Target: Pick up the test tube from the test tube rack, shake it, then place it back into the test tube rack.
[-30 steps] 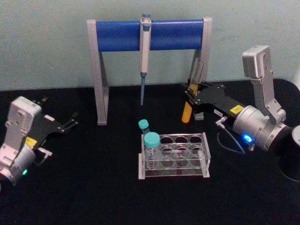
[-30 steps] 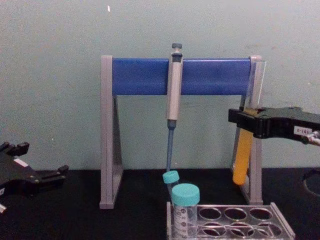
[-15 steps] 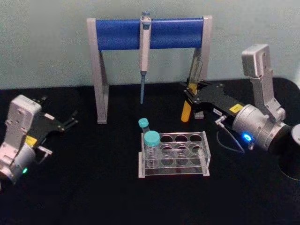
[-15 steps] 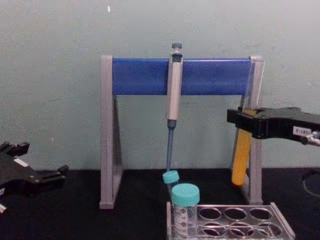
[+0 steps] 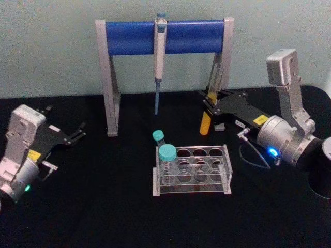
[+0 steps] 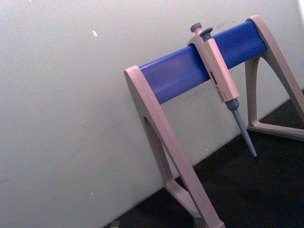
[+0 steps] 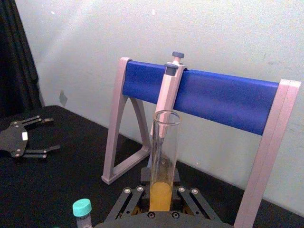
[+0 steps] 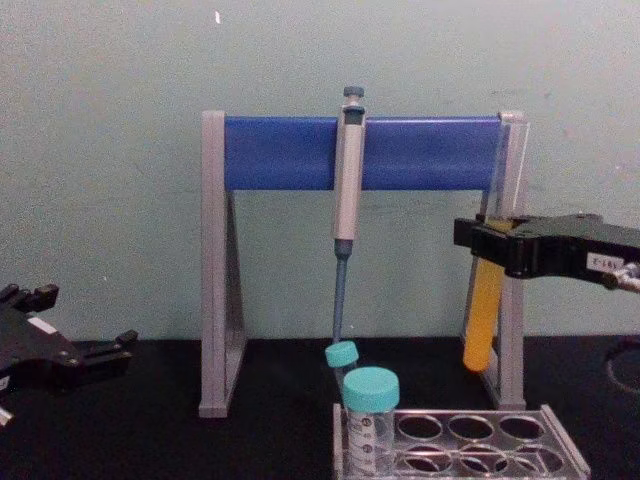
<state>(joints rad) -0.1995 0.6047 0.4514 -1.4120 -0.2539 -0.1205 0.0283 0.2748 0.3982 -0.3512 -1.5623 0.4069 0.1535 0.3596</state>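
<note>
At the lower left of the head view the left gripper [image 5: 67, 118] sits idle over the black counter [image 5: 103, 206], its fingers spread and holding nothing. Toward the centre, the test tube rack [image 5: 192, 164] stands on the counter with two teal-capped tubes [image 5: 167, 153] at its left end and its other holes empty. Behind it a pipette [image 5: 160, 51] hangs from the blue-barred stand [image 5: 129, 37]. Right of centre, the right gripper [image 5: 209, 108] has its fingers pinching the test tube [image 5: 206, 124] at mid-height. The tube hangs roughly upright, clear of the rack, just in front of the stand's right leg.

The tube is uncapped, so a hard or tilted shake could throw orange liquid out of its mouth. A wide swing could knock the glass against the stand's leg, and a loosened pinch could let it slide. Setting it back slightly off a hole would catch its tip on the top plate.

How far the tube stands from the leg is hard to judge, since its clear upper half blends into the grey. The chest view cuts off the rack's front, and the tube's middle is masked by the gripper.
</note>
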